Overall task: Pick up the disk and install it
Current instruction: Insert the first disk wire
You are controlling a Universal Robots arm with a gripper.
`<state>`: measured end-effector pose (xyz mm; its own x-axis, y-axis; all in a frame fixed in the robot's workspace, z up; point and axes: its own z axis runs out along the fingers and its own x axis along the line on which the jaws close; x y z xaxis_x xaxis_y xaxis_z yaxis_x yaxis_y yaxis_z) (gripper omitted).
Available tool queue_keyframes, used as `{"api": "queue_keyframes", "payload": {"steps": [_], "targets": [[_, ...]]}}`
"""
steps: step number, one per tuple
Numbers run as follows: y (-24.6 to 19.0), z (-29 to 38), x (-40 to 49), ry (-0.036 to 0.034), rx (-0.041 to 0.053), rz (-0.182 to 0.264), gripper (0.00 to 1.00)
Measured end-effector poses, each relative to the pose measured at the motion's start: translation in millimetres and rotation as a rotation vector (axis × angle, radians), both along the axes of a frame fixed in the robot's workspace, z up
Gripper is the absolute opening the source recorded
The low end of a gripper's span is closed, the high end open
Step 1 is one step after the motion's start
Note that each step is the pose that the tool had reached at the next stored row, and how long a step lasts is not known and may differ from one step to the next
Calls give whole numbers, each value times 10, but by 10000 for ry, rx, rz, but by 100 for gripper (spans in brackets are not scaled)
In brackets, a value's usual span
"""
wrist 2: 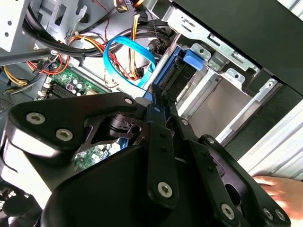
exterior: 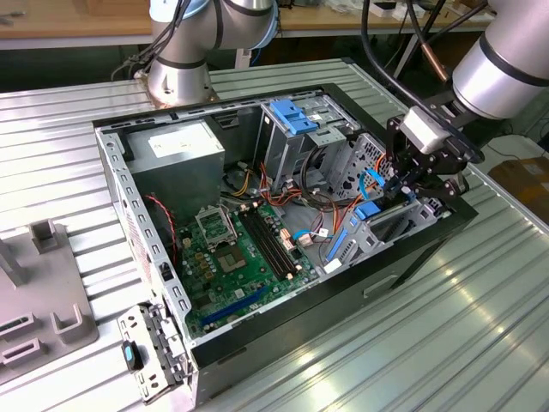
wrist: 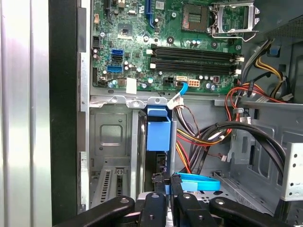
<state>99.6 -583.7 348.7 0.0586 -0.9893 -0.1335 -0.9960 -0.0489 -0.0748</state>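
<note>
Disk (wrist: 158, 133), stiff, fairly heavy and shock-sensitive by the look of it, is seated edge-on in the bay (wrist: 110, 142) and is best held by its blue rails. Gripper (wrist: 166, 182) is clamped on its edge.

Ribbed metal table (exterior: 480, 326), wooden bench (exterior: 69, 17) behind.

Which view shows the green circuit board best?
The exterior view: nearly the whole green circuit board lies in sight. The first wrist view shows a large part face-on, cut at the edge; the second wrist view, a small piece.
</note>
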Motion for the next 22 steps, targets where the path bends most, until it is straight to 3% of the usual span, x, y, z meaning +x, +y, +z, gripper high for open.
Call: {"api": "queue_keyframes", "payload": {"steps": [22], "targets": [[-5, -48, -13, 0, -33, -9, 16]]}}
